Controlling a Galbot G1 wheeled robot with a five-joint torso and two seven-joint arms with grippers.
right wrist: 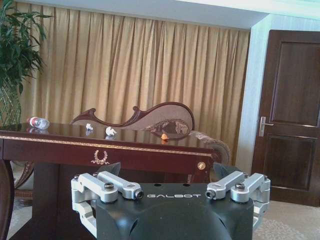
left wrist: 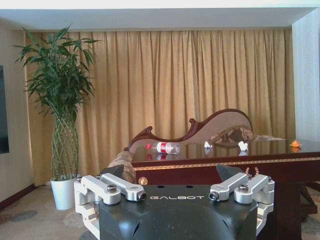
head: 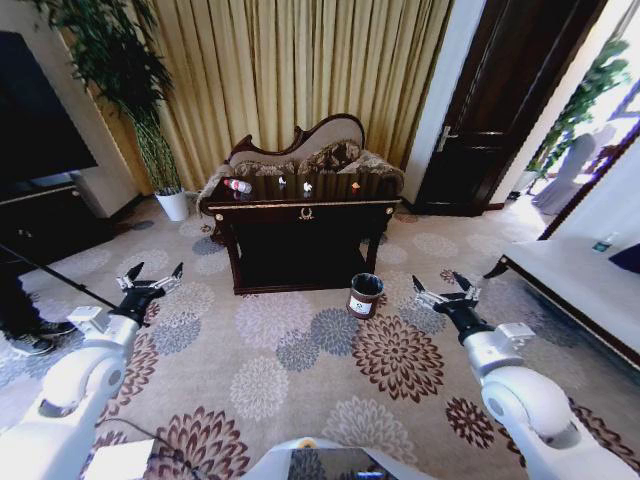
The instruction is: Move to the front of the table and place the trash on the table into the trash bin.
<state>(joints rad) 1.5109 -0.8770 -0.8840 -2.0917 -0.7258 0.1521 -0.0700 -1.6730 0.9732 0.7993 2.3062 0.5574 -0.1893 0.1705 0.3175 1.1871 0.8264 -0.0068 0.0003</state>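
The robot stands well back from the counter [head: 305, 205], so the step in hand looks like the approach drive. Both arms are held forward over the carpet: the left pincer [head: 150, 279] and the right pincer [head: 447, 290] each spread wide and hold nothing. The bottle [head: 237, 186] lies on its side at the counter's left end; white scraps [head: 307, 187] sit near the middle, with a small orange bit [head: 355, 186] further right. The bin [head: 365, 295] stands on the floor just beside the counter's right front leg. Drive straight in, square to the gold emblem, stopping short of the bin so it isn't knocked, and keep the arms clear of the counter's edge
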